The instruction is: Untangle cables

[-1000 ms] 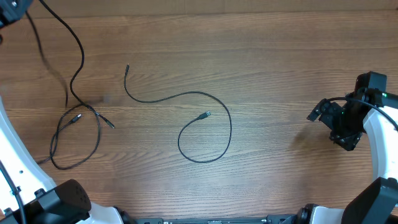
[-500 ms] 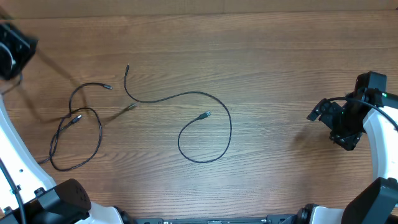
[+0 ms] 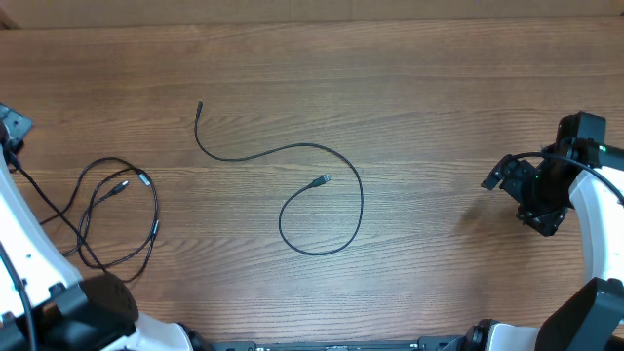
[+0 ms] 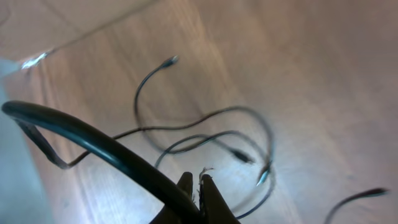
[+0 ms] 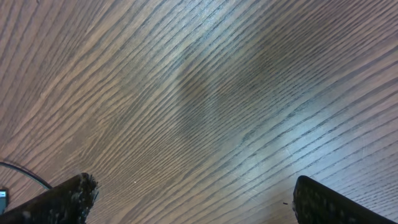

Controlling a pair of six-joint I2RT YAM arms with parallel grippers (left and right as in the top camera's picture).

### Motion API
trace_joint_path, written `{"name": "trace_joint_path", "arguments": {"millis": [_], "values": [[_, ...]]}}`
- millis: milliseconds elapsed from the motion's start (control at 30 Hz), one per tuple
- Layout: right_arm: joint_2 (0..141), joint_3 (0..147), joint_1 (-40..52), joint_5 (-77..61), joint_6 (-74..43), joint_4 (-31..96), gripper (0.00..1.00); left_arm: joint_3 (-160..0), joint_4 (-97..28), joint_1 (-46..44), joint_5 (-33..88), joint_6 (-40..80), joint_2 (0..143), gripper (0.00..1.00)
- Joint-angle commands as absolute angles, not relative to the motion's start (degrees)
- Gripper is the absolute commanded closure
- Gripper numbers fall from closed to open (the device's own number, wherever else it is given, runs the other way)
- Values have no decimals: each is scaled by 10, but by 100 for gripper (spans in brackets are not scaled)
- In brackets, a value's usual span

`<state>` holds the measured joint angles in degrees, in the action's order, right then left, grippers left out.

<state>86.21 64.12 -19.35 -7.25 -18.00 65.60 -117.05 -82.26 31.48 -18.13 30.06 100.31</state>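
Note:
One cable (image 3: pixel 361 195) lies alone mid-table, from a plug at the far left through a loop to a silver-tipped end; its plug shows in the left wrist view (image 4: pixel 357 197). A tangle of looping cables (image 3: pixel 154 210) lies at the left, also in the left wrist view (image 4: pixel 268 134), with several plug ends. A thin strand runs from it up to my left gripper (image 3: pixel 8 125) at the table's left edge. Its jaws (image 4: pixel 200 183) are shut; the arm's thick wire hides the grip. My right gripper (image 3: pixel 517 195) hovers at the right, open and empty (image 5: pixel 199 202).
Wooden table (image 3: pixel 439 88). The left arm's white base (image 3: pixel 39 263) stands beside the tangle at the front left. The right arm's white link (image 3: pixel 595 214) stands at the right edge. A thick black arm wire (image 4: pixel 93 140) crosses the left wrist view.
My left gripper came down the left edge, dragging its cable. The tangle shifted left and away from the middle cable. The right arm has not moved.

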Motion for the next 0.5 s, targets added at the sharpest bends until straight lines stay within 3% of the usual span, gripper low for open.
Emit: {"name": "trace_joint_path", "arguments": {"millis": [0, 200, 400, 467], "values": [[862, 642, -191, -72, -182, 655, 0, -1170, -848, 312, -213, 309, 1057, 96], [862, 642, -191, -72, -182, 655, 0, -1170, -863, 289, -163, 271, 1129, 96], [862, 641, -191, -72, -182, 655, 0, -1170, -813, 249, -3, 174, 1167, 96], [862, 641, -191, -72, -182, 655, 0, -1171, -806, 235, -22, 173, 1168, 96]]}}
